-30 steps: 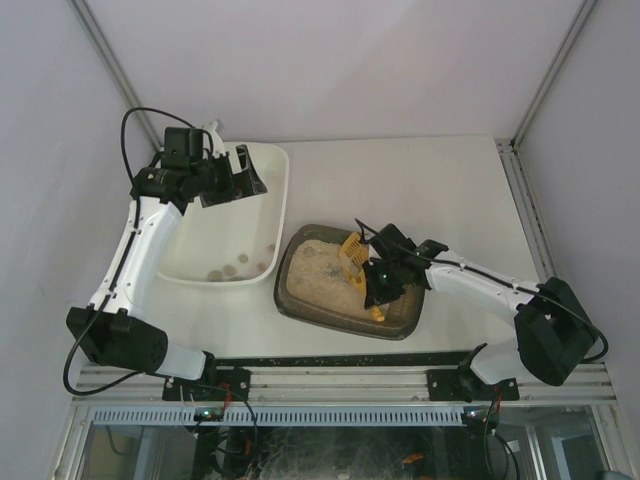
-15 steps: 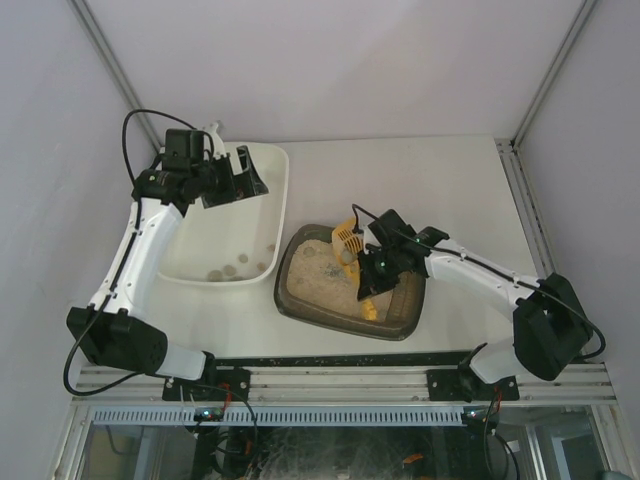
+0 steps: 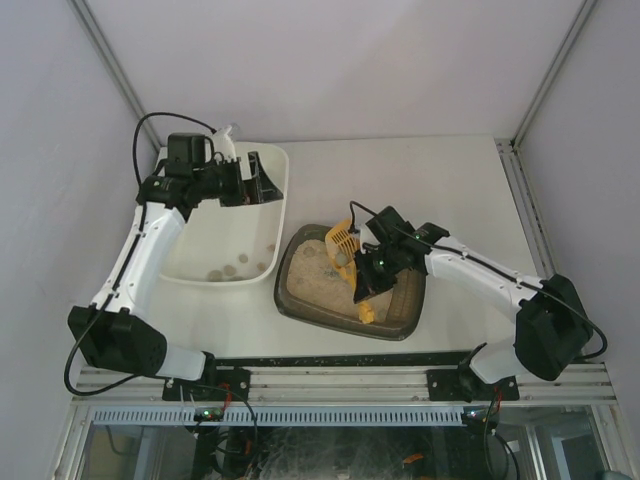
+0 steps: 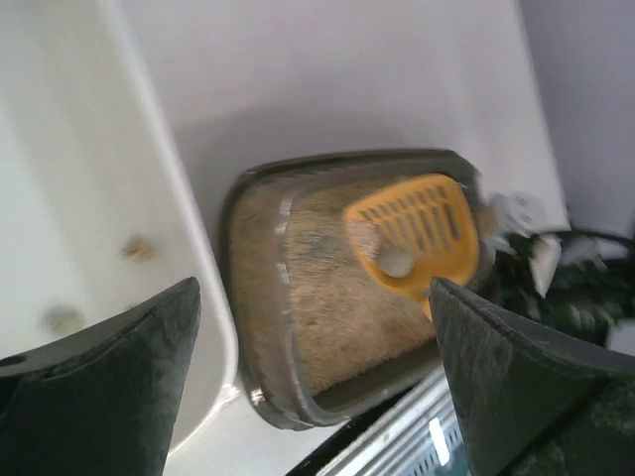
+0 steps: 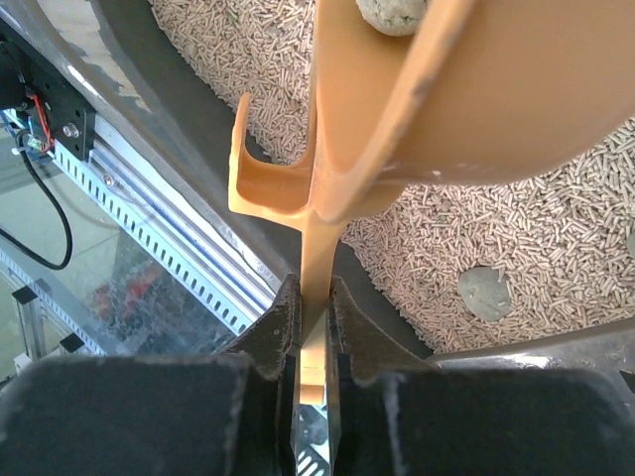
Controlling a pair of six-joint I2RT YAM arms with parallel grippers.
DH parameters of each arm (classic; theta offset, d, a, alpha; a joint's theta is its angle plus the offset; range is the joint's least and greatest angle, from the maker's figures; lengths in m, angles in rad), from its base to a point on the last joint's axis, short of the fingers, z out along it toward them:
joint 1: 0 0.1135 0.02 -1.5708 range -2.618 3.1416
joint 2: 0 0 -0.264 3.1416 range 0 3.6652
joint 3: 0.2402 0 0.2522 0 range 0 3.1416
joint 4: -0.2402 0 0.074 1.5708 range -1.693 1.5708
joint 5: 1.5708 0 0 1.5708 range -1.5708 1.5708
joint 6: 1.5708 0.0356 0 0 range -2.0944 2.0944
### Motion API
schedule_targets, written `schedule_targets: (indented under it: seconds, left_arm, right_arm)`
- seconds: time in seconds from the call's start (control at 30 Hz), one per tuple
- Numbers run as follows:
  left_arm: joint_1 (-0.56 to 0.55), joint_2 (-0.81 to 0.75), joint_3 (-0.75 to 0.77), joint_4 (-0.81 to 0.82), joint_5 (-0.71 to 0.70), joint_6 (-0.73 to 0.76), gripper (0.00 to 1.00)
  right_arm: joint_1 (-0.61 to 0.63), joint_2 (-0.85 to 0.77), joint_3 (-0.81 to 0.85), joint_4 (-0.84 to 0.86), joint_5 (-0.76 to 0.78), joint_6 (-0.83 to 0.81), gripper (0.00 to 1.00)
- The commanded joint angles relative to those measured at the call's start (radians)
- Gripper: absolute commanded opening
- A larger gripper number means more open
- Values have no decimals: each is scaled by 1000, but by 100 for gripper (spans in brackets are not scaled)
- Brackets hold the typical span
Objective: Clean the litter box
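Note:
The dark olive-brown litter box (image 3: pixel 284 290) with beige litter sits at centre front; it also shows in the left wrist view (image 4: pixel 234 248) and the right wrist view (image 5: pixel 189 109). My right gripper (image 3: pixel 366 284) is shut on the handle of a yellow slotted scoop (image 3: pixel 343 243), its fingers (image 5: pixel 283 317) pinching the handle. The scoop (image 5: pixel 466 99) is raised over the litter and carries a grey clump (image 4: pixel 397 262). Another clump (image 5: pixel 484 294) lies in the litter. My left gripper (image 3: pixel 256 180) is open and empty above the white tub's far right corner.
The cream-white tub (image 3: pixel 282 195) stands left of the litter box, almost touching it, with several clumps (image 3: pixel 228 270) at its near end. The metal rail (image 3: pixel 340 380) runs along the table's front edge. Grey walls enclose the back and both sides.
My right gripper has lifted and shifted the scoop a little left and farther back over the litter. My left gripper has swung slightly right over the tub's far corner.

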Motion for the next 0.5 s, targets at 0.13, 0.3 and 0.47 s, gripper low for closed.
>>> schedule_targets:
  seconds: [0.13,0.3,0.47]
  left_arm:
    - [17,37,-164,381,677,-87,100]
    - [-34,72,-126,244,579,230,100]
    - [-86,218,62,-117,530,644,100]
  right_arm:
    - [24,-77,14,-27,-52,-14,0]
    - [23,-96,-11,-2,-54,-9,0]
    - [23,-89,-20,8,-46,-23,0]
